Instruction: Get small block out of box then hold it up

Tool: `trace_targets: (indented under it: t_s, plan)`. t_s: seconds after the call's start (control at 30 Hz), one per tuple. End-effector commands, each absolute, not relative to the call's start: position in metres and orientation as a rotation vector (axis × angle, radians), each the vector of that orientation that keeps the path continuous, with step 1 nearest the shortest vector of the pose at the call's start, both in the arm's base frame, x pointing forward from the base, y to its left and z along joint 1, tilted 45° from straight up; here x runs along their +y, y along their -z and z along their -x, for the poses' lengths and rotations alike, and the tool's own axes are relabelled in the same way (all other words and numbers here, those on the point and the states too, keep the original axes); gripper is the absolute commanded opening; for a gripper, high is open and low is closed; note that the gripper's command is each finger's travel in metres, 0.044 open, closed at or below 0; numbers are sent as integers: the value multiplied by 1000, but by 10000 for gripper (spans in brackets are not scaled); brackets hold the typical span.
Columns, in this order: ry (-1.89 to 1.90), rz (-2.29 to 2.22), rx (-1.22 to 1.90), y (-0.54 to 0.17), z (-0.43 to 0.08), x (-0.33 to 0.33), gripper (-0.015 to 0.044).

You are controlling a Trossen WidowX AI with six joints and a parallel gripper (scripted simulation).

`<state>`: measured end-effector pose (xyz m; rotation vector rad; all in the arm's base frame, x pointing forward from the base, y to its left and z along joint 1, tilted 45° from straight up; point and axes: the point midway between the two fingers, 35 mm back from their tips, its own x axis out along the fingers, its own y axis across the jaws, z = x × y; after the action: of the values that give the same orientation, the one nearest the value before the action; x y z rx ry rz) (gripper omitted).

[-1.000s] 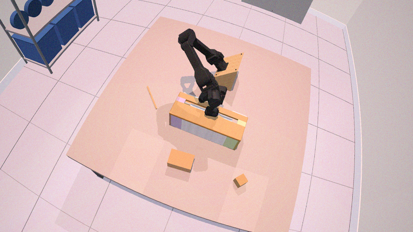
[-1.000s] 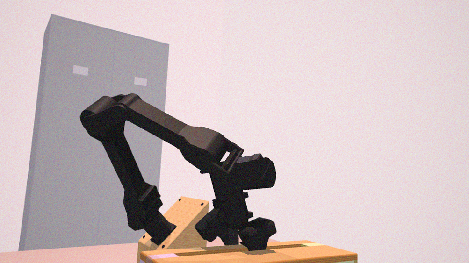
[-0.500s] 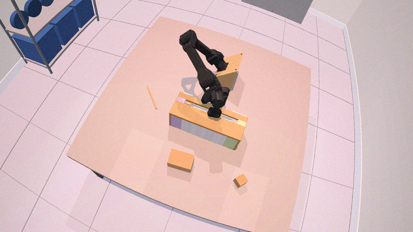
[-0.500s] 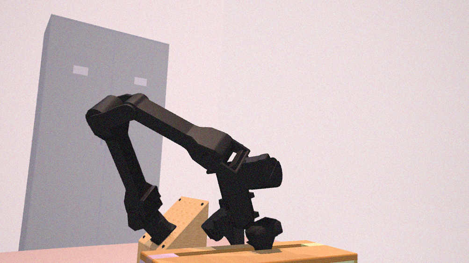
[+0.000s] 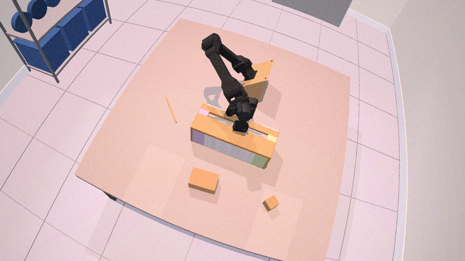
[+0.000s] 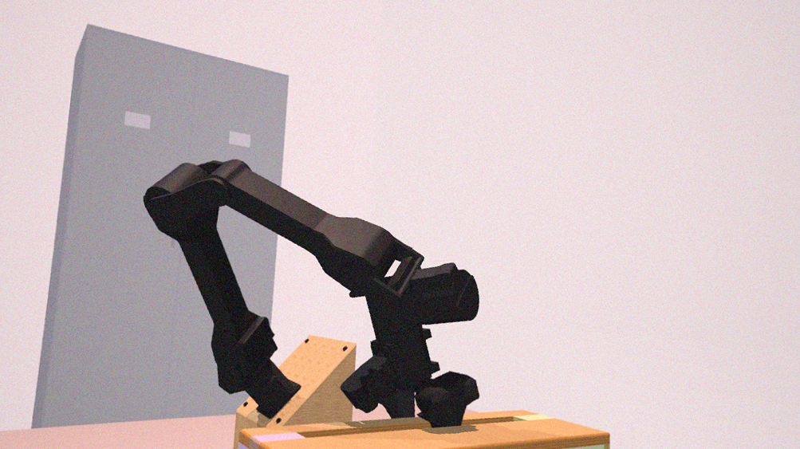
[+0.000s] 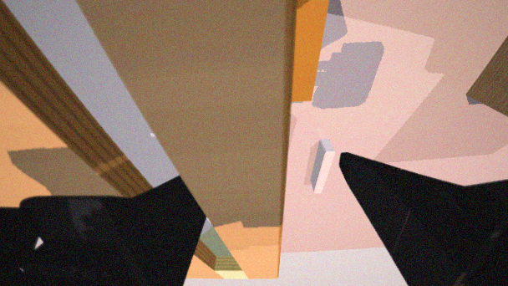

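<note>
The box (image 5: 227, 133) (image 6: 432, 437) (image 7: 209, 84) has a wooden top with a long slot, a purple front patch at one end and a green one at the other. My gripper (image 5: 241, 121) (image 6: 419, 418) (image 7: 278, 161) is open and empty, low over the middle of the box. One finger is at the slot, its depth unclear; the other is behind the rear top strip, over the table side. I cannot make out the small block on the shelf. A small pale piece shows beyond the rear strip in the wrist view; I cannot tell what it is.
On the table (image 5: 119, 152) are a larger orange block (image 5: 203, 179) and a small orange cube (image 5: 271, 202) in front of the box, and a thin stick (image 5: 171, 109) beyond its purple end. A sloped wooden stand (image 5: 262, 74) (image 6: 313, 369) is behind the box, near the arm's base.
</note>
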<state>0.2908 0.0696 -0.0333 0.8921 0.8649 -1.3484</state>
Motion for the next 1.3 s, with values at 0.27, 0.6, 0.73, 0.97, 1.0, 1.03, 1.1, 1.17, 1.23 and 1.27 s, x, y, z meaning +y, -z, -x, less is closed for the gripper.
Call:
trace_targets:
  t_s: [0.27,0.6,0.73,0.97,1.0,1.03,1.1,1.17,1.23,1.27]
  plan:
    - [1344,-890,869,39,-291,76,400]
    - [1344,-890,870,46,-291,83,400]
    - [1344,-891,870,49,-291,86,400]
    - [1344,-891,870,53,-290,91,400]
    - [1344,-891,870,54,-290,92,400]
    - [1344,-891,870,55,-290,93,400]
    - [1344,-891,870,56,-290,94,400]
    - [1344,-891,870,58,-290,96,400]
    - [1344,-891,870,59,-290,97,400]
    - [1344,-891,870,60,-290,98,400]
